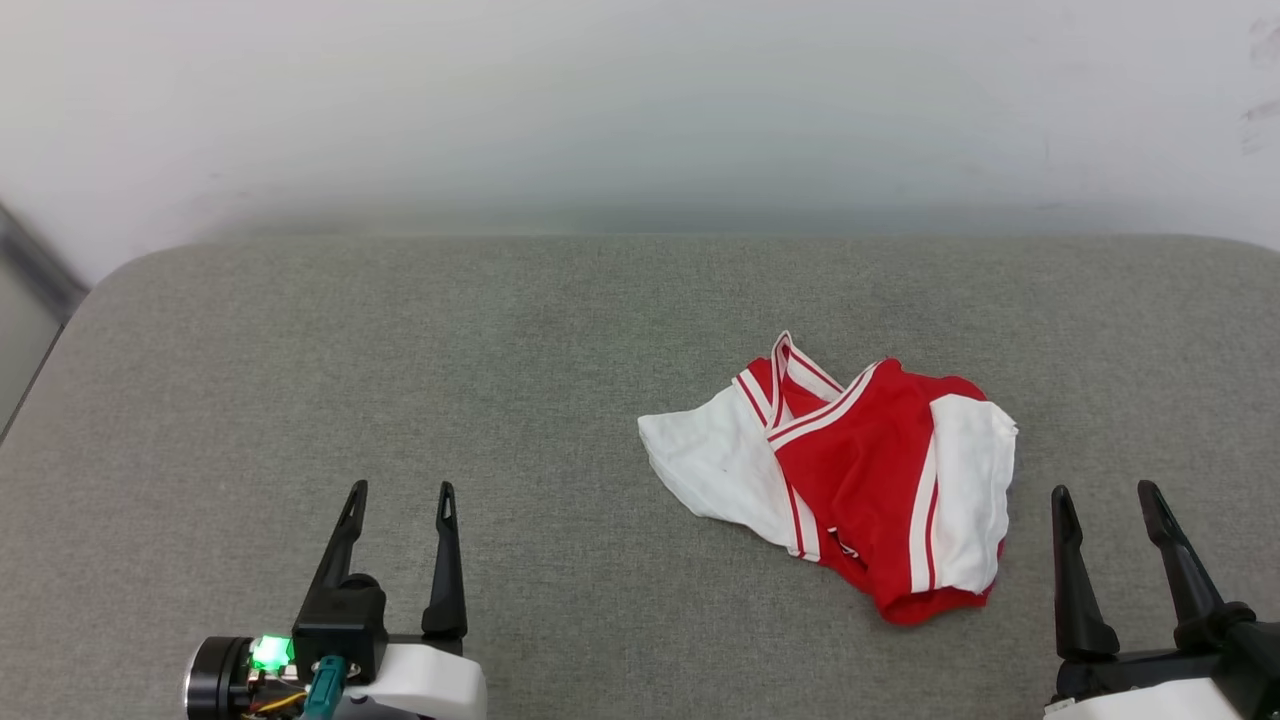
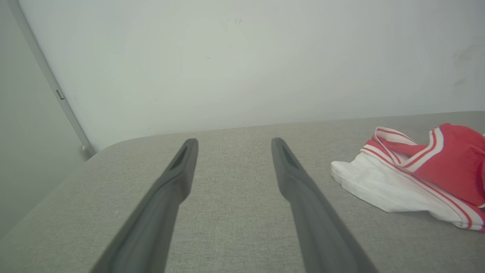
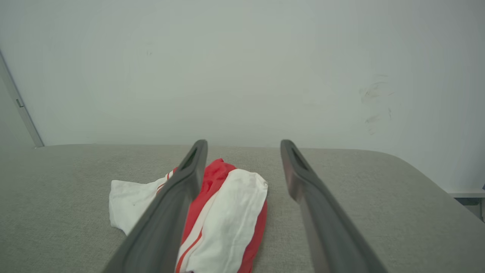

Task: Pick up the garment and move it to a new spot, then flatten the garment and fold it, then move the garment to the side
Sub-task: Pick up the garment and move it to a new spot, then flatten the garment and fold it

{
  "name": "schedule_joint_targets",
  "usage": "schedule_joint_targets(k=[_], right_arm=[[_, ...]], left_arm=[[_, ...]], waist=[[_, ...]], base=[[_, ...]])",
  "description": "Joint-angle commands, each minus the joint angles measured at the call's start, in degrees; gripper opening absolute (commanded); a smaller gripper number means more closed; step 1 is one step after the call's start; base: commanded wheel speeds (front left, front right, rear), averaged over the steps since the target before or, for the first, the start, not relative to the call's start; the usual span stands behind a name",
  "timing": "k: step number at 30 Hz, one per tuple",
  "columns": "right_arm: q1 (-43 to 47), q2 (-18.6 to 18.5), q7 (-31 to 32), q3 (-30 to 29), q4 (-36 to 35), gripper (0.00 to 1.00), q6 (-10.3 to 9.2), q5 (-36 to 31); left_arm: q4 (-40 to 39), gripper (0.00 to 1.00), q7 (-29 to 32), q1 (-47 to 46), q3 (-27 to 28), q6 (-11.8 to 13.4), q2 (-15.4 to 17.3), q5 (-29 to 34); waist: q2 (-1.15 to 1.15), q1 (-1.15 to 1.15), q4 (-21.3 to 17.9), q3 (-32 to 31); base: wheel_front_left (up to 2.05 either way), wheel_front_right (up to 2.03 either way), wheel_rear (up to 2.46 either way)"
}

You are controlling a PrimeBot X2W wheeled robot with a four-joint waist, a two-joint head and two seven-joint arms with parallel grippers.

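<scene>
This looks like a robot test room or lab rather than a lived-in home: a plain off-white wall (image 1: 640,100), marked with a few dark scuffs (image 3: 373,98), rises straight behind a wide counter (image 1: 300,350) covered in grey woven fabric with rounded corners. A grey metal strip (image 2: 49,76) runs up the wall at the left corner, much like the edge of a partition or frame. The left hand (image 1: 401,487), with a green light (image 1: 268,652) and bare wiring (image 1: 275,700) at its wrist, and the right hand (image 1: 1104,488) stand over the counter's near edge.
</scene>
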Motion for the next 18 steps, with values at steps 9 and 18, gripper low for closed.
schedule_joint_targets(k=[9,18], right_arm=[[0.9,0.1,-0.1,0.0,0.5,1.0,-0.02,1.0],[0.8,0.1,-0.1,-0.1,0.6,1.0,-0.02,1.1]], left_arm=[[0.5,1.0,-0.2,1.4,2.6,-2.2,-2.1,3.6],[0.6,1.0,-0.2,1.8,4.1,-3.3,-2.9,5.0]], waist=[[0.0,0.0,0.0,-0.2],[0.0,0.0,-0.1,-0.2]], base=[[0.0,0.0,0.0],[0.0,0.0,0.0]])
